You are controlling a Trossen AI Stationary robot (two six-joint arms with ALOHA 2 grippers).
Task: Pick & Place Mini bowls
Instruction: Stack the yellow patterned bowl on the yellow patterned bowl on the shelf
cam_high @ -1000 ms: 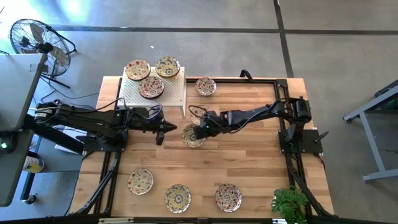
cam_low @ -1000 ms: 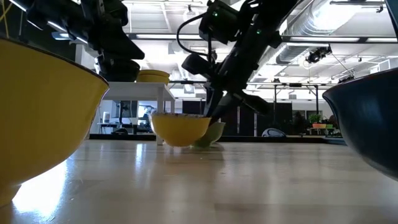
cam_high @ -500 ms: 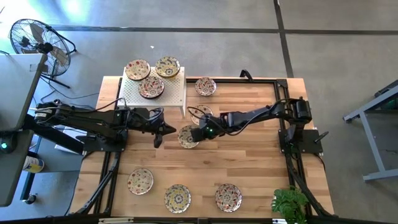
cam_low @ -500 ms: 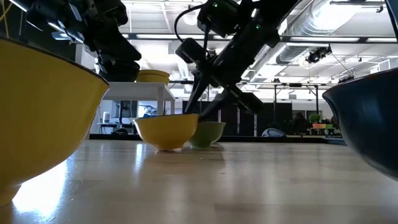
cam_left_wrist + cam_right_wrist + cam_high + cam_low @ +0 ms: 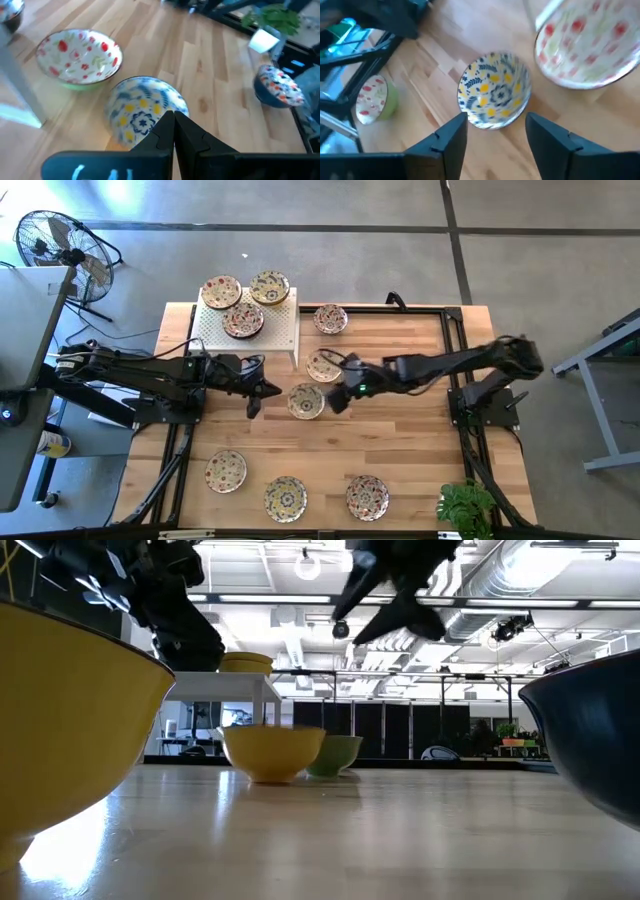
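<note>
On the wooden table (image 5: pixel 400 440), released right claw (image 5: pixel 335 397) hovers beside blue-yellow bowl (image 5: pixel 306 401); left claw (image 5: pixel 255 393) clenched.

You see blue-yellow mini bowl (image 5: pixel 306 401) upright mid-table, red-flowered bowl (image 5: pixel 323 366) just beside; three bowls (image 5: pixel 244 304) on white stand (image 5: pixel 283 332), three (image 5: pixel 286 497) along near edge.

Cut off by the low view's edges: a yellow bowl (image 5: pixel 70 720) at left, a dark bowl (image 5: pixel 590 740) at right. Half hidden behind the middle yellow bowl (image 5: pixel 272 750): a green bowl (image 5: pixel 340 753). Blurred in the right wrist view: a red-flowered bowl (image 5: pixel 587 45), clipped by the edge.
</note>
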